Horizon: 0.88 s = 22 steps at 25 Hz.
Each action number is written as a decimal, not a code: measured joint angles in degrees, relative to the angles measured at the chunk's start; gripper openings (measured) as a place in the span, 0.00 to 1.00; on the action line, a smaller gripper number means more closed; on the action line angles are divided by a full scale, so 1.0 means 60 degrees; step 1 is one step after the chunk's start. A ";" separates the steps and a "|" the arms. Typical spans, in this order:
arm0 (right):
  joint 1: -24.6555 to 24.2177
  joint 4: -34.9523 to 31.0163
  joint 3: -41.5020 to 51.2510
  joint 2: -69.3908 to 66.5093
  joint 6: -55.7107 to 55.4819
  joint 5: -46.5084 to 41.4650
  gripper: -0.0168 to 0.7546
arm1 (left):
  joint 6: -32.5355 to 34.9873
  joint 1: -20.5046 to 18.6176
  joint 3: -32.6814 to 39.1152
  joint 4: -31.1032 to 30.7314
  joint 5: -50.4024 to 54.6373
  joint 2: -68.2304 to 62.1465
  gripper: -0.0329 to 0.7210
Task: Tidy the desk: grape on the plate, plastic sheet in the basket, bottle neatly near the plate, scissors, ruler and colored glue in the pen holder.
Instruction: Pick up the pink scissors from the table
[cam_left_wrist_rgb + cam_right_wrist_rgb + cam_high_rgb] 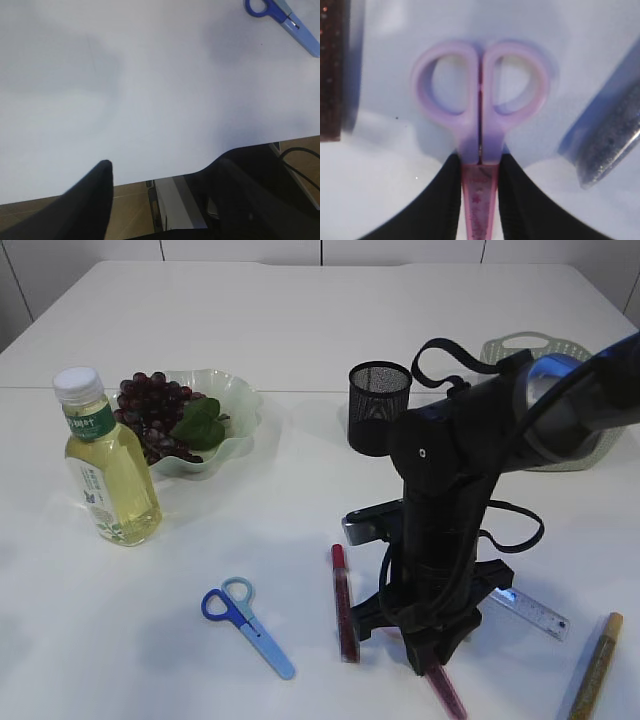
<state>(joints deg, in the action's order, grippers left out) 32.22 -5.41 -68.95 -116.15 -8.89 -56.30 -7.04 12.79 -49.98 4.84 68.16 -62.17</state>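
My right gripper [480, 192] is shut on a pink-and-lilac pair of scissors [480, 95], its black fingers [442, 200] pressed against both sides of the pink blade sheath. In the exterior view this gripper [430, 660] points down at the table, and the pink blade tip [447, 692] sticks out below it. A blue pair of scissors [246, 626] lies to its left, beside a red colored glue [345, 605]. The ruler [532, 612] and a gold glue [597, 665] lie to the right. The black mesh pen holder [380, 405] stands behind. Grapes [150, 415] rest on the plate [240, 400], next to the bottle [108, 465]. My left gripper [160, 175] is open and holds nothing. The plastic sheet is out of view.
The basket [520, 345] stands at the back right, partly hidden by my right arm. In the right wrist view the red glue [331, 70] lies to the left of the scissors and a glittery tube [610, 142] to the right. The left wrist view shows the table's front edge [165, 175].
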 joint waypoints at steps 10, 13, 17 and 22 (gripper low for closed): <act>0.0000 -0.0050 0.0035 0.0000 0.0000 -0.0019 0.29 | 0.0000 0.0000 0.0000 0.0000 -0.0158 0.0000 0.66; 0.0000 -0.0166 0.0056 0.0053 0.0040 -0.0019 0.29 | 0.0000 0.0000 0.0000 0.0000 -0.0179 0.0000 0.66; 0.0000 -0.0189 0.0079 0.0154 0.0059 -0.0019 0.29 | 0.0000 0.0000 0.0000 0.0000 -0.0179 0.0000 0.66; 0.0000 -0.0378 0.0079 0.0217 0.0075 -0.0040 0.29 | 0.0000 0.0000 0.0000 0.0000 -0.0234 0.0000 0.66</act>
<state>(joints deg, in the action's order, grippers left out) 32.22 -7.68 -68.47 -114.85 -8.44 -56.54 -7.04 12.79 -49.98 4.84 66.76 -62.17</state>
